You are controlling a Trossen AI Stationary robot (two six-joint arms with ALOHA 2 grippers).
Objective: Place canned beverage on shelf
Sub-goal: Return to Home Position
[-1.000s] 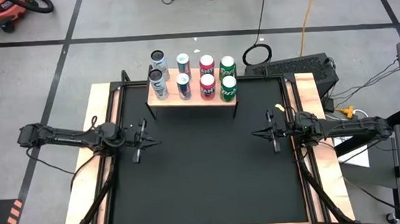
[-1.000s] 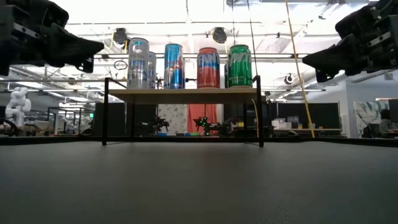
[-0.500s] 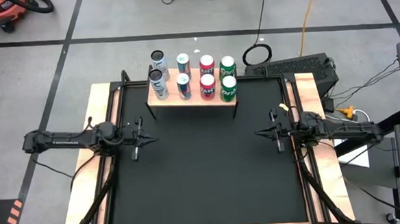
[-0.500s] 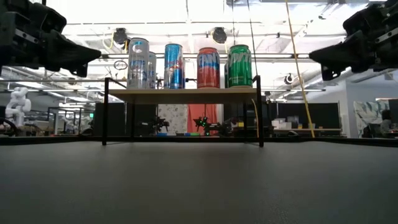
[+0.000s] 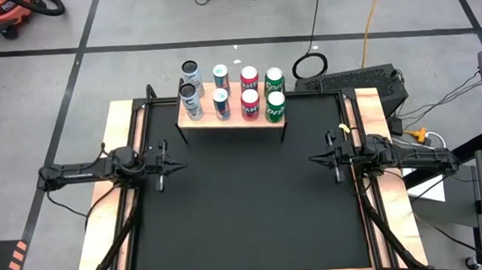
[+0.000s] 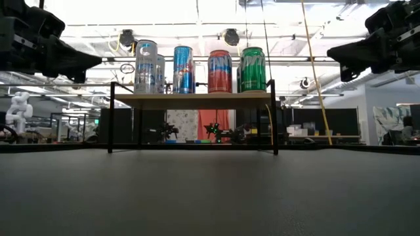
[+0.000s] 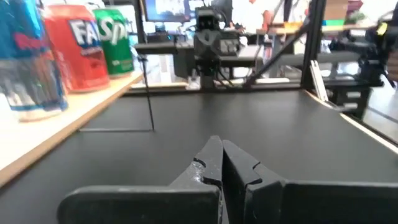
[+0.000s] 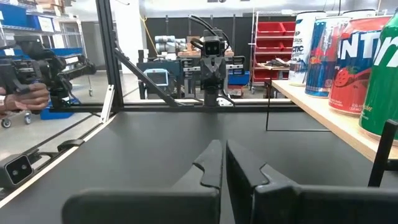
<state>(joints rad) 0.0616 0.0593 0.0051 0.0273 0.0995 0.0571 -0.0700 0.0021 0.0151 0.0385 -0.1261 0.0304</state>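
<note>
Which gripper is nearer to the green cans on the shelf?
Right. The right gripper hovers off the right end of the shelf, where the green cans stand; the left gripper hovers off the opposite end, nearer the silver cans.

We see a grey concrete floor [image 5: 136,25] crossed by black tape lines [image 5: 220,43] all around the black-topped, wood-edged counter [image 5: 245,217]. Off the counter's far left corner sits an orange-red shop vacuum [image 5: 3,11]. Past its far right corner a yellow cable [image 5: 370,21] runs over the floor near a coiled black cable [image 5: 310,65]. From counter height we look into a hall under a bright white ceiling [image 6: 164,10], with a white humanoid figure [image 6: 18,108] and red storage bins [image 8: 270,43].
</note>
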